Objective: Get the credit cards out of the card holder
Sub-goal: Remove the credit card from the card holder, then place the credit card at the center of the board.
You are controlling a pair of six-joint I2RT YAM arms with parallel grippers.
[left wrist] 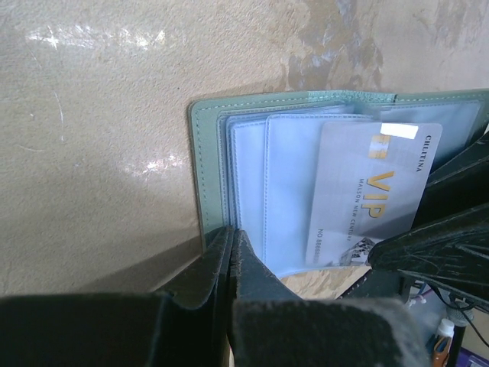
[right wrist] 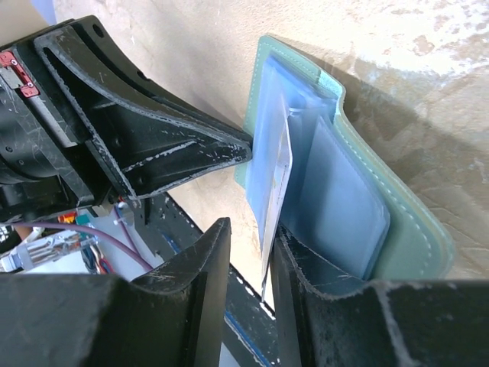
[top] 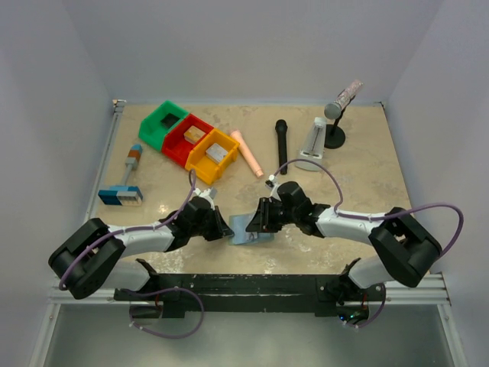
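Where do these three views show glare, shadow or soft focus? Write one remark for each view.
Left wrist: glare patches on the table; the credit card print is sharp, the left gripper near the lens is blurred. Right wrist: hard light, the card holder throws a shadow on the table. Top external: even light, faint sheen on the table, all in focus.

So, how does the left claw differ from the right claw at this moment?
The left claw is shut on the edge of the teal card holder. The right claw only stands around the silver VIP card, with a gap showing beside the card. The left claw reaches the card holder from its left side, the right claw from its right side. Both are black and meet at the card holder.
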